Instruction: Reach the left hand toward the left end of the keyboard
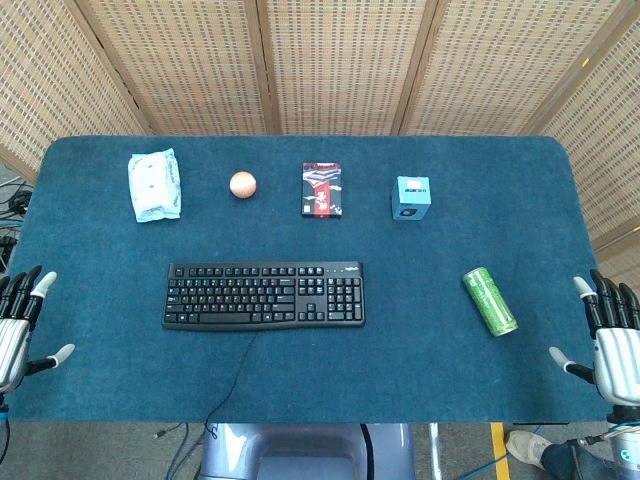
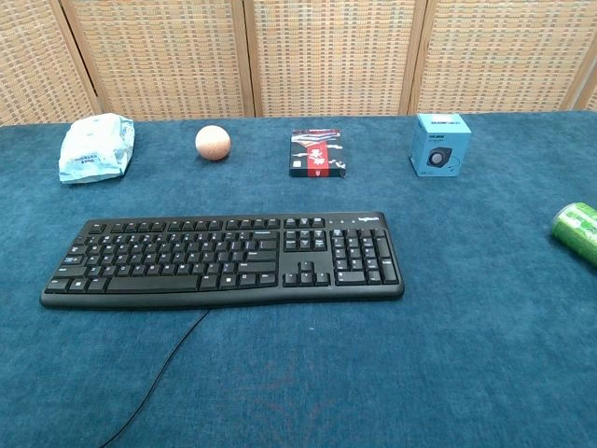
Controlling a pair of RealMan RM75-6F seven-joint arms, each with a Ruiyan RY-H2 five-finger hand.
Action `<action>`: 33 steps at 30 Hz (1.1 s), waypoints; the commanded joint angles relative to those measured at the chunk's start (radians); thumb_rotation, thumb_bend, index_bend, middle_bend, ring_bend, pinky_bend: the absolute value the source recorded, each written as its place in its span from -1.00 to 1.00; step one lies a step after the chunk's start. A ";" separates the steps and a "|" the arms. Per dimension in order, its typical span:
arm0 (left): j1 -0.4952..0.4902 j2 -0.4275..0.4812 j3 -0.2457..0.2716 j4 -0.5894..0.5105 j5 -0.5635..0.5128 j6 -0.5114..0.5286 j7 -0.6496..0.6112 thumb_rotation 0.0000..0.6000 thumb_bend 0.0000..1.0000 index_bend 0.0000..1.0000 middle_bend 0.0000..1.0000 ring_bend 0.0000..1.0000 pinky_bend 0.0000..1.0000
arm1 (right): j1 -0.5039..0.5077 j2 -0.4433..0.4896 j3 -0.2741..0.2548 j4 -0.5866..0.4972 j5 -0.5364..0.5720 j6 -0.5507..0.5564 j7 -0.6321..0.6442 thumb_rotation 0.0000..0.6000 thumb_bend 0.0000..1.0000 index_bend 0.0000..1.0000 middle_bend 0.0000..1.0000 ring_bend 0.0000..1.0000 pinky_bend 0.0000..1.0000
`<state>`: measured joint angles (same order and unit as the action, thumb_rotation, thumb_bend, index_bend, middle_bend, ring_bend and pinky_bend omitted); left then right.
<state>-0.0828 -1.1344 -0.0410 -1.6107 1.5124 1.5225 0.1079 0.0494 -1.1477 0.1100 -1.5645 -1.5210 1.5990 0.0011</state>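
A black keyboard [image 1: 264,295] [image 2: 224,259] lies flat on the blue table, its cable running toward the front edge. Its left end [image 1: 172,296] sits well to the right of my left hand [image 1: 18,325], which hovers at the table's left edge with fingers spread and nothing in it. At the table's right edge my right hand [image 1: 610,335] is likewise open and empty. Neither hand appears in the chest view.
Along the back of the table [image 1: 90,240] lie a white packet [image 1: 154,185], an orange ball [image 1: 243,184], a dark red-and-black box [image 1: 321,189] and a light blue box [image 1: 411,197]. A green can [image 1: 489,300] lies on its side right of the keyboard.
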 commanded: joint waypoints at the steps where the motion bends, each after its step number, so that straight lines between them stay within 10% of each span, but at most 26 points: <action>1: 0.001 0.000 0.000 -0.001 0.002 0.003 0.000 1.00 -1.00 -1.00 -1.00 -1.00 -1.00 | -0.001 0.000 0.002 -0.001 0.001 0.003 0.002 1.00 -1.00 -1.00 -1.00 -1.00 -1.00; 12: 0.000 -0.001 0.000 -0.011 -0.002 -0.004 0.004 1.00 -1.00 -1.00 -0.96 -0.91 -0.97 | -0.002 0.005 0.008 -0.004 0.010 0.002 0.012 1.00 -1.00 -1.00 -1.00 -1.00 -1.00; 15: 0.000 -0.009 -0.002 -0.017 -0.015 -0.011 0.006 1.00 -0.90 -1.00 -0.32 -0.30 -0.44 | -0.002 0.006 0.008 -0.006 0.013 -0.003 0.014 1.00 -1.00 -1.00 -1.00 -1.00 -1.00; 19: -0.017 -0.029 0.000 -0.013 -0.029 -0.053 0.010 1.00 -0.19 -1.00 0.68 0.63 0.56 | -0.001 0.009 0.010 -0.007 0.021 -0.009 0.020 1.00 -1.00 -1.00 -1.00 -1.00 -1.00; 21: -0.029 -0.036 0.009 -0.019 -0.030 -0.086 0.014 1.00 0.15 -1.00 0.84 0.80 0.75 | -0.002 0.012 0.013 -0.008 0.024 -0.008 0.024 1.00 -1.00 -1.00 -1.00 -1.00 -1.00; 25: -0.078 -0.015 0.040 -0.083 -0.053 -0.230 0.007 1.00 0.52 -1.00 0.91 0.86 0.80 | -0.001 0.011 0.012 -0.006 0.026 -0.013 0.023 1.00 -1.00 -1.00 -1.00 -1.00 -1.00; 33: -0.234 0.044 0.032 -0.161 -0.237 -0.594 -0.073 1.00 0.56 -1.00 0.91 0.87 0.81 | -0.002 0.018 0.015 -0.011 0.031 -0.015 0.037 1.00 -1.00 -1.00 -1.00 -1.00 -1.00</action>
<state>-0.2354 -1.1210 -0.0071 -1.7309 1.3725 1.0694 0.0728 0.0482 -1.1314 0.1238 -1.5740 -1.4915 1.5838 0.0357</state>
